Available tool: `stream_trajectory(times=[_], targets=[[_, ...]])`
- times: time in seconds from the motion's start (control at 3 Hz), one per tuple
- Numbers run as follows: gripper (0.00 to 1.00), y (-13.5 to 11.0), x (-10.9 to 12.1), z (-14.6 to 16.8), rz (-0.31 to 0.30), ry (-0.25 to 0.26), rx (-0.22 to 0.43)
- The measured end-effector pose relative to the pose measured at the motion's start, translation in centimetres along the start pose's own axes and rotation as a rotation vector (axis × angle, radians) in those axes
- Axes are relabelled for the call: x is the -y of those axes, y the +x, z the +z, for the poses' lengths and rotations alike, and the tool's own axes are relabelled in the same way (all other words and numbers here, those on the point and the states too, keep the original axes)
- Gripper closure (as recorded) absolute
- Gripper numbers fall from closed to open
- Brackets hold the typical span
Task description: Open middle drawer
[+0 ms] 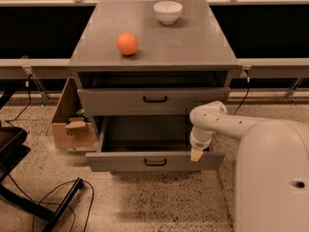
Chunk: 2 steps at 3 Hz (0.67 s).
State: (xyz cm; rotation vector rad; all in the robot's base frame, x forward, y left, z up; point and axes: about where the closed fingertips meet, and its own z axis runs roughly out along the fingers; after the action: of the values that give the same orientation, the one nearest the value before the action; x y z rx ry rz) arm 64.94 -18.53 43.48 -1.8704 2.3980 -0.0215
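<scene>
A grey open drawer point(120, 162), a tan-tipped gripper point(196, 154) at its front rim, an orange ball point(127, 43), a white bowl point(167, 12) and speckled floor point(145, 202) are shown.

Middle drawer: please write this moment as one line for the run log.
middle drawer: pulled out, tray visible | pincer: at its front panel's top edge, right of handle | orange, bowl: on cabinet top

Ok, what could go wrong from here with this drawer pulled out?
The gripper sits at the front panel of the open grey middle drawer, at its right end, far from the black bar handle. Lifting away could snag the panel or nudge it shut. The brown cardboard box looks close to the drawer's left corner, so pulling further might brush it.
</scene>
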Motion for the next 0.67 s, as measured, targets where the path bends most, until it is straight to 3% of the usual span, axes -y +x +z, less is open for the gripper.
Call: stream_trajectory(times=[0.33, 0.67], targets=[[1.00, 1.43, 0.06, -2.25, 0.031, 0.069, 0.018], [1.00, 1.42, 0.06, -2.34, 0.031, 0.069, 0.018]])
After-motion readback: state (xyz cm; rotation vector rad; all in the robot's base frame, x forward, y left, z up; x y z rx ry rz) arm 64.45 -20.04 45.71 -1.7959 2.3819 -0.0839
